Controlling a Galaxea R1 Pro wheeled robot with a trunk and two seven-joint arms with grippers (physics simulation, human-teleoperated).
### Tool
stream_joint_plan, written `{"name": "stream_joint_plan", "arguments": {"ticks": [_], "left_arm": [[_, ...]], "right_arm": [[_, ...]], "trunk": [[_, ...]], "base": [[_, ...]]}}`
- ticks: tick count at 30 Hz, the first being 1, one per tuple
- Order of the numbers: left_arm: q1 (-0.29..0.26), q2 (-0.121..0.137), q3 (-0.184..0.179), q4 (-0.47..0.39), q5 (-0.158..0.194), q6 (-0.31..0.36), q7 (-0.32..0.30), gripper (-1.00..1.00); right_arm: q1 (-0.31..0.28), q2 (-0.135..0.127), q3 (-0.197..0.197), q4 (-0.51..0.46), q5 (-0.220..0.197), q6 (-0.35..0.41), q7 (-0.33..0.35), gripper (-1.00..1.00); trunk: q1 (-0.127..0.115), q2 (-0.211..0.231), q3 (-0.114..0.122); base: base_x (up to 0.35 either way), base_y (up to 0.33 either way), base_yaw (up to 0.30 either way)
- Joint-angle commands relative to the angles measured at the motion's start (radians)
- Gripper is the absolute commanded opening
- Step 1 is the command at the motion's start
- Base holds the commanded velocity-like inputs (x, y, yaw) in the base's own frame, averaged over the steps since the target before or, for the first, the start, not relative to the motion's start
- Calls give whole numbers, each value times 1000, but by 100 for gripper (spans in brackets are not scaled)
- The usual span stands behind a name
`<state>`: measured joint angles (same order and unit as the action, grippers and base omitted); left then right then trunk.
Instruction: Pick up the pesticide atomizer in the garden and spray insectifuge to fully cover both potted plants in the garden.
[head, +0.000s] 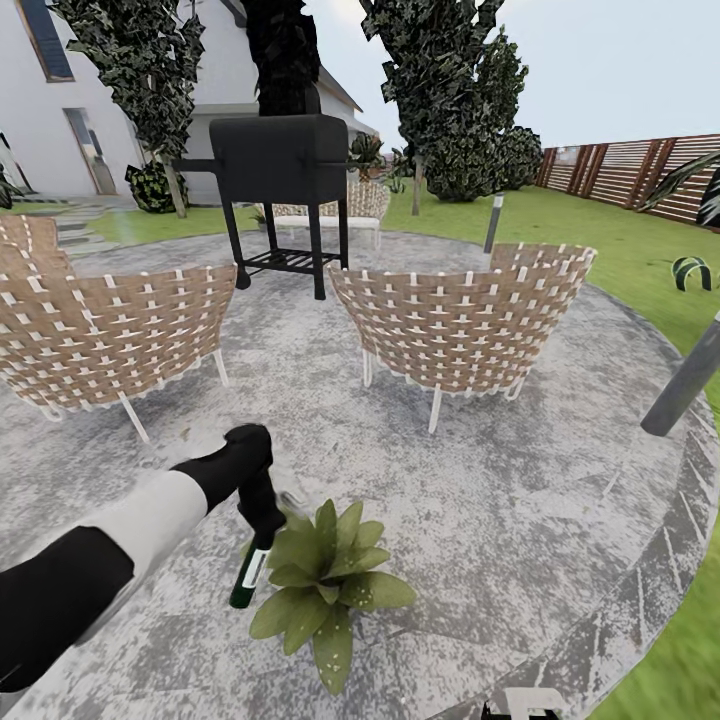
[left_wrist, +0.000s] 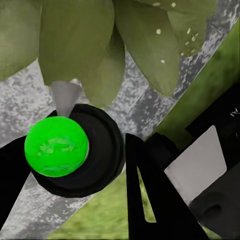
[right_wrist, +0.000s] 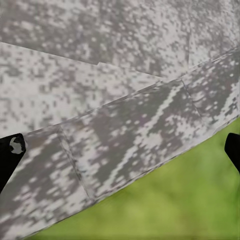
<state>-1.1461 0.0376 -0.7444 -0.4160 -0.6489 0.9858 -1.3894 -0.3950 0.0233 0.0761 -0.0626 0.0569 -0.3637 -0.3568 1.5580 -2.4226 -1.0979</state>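
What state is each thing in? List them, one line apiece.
Left gripper: shut on the atomizer.
Atomizer: held tilted beside the plant, nozzle toward the leaves.
Potted plant: upright on the patio, leaves spread, a few pale specks on them.
Right gripper: open, holding nothing, over the patio's edge.
Wicker chairs: upright, unoccupied.
Grill: lid closed, standing on the patio.
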Motion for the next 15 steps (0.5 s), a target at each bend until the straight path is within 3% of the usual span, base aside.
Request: {"name": "stream_joint_plan", "arguments": {"ticks": [1,4,6,8,9,10,12,15], "left_arm": [[2,-6,0,-7,-29,11,-11,-100],[4,-46,2,-3,-48,11,-11,-100],[5,-49,2,0,-50,11,-11,-100],[7,-31,4,2,-51,10,-11,-100],[10,-9,5,2,-49,9,-12,-100],[14,32,5,3,-46,4,-13,-100],[27,70,6,2,-42,-1,-14,-100],[60,81,6,2,-44,-5,-14,-100]], "right_arm": [[-1,1,8,1,6,2,-10,100],[-1,0,8,1,6,2,-10,100],[-1,0,8,1,6,2,-10,100],[-1,0,8,1,6,2,-10,100],[-1,1,8,1,6,2,-10,100],[-1,0,8,1,6,2,-10,100],[-1,0,8,1,6,2,-10,100],[-1,1,8,1,6,2,-10,100]], "trunk": [[0,0,-1],[0,0,-1],[0,0,-1],[0,0,-1],[0,0,-1],[0,0,-1],[0,0,-1],[0,0,-1]], "base": [[0,0,0],[0,0,0],[0,0,0],[0,0,0],[0,0,0],[0,0,0],[0,0,0],[0,0,0]]}}
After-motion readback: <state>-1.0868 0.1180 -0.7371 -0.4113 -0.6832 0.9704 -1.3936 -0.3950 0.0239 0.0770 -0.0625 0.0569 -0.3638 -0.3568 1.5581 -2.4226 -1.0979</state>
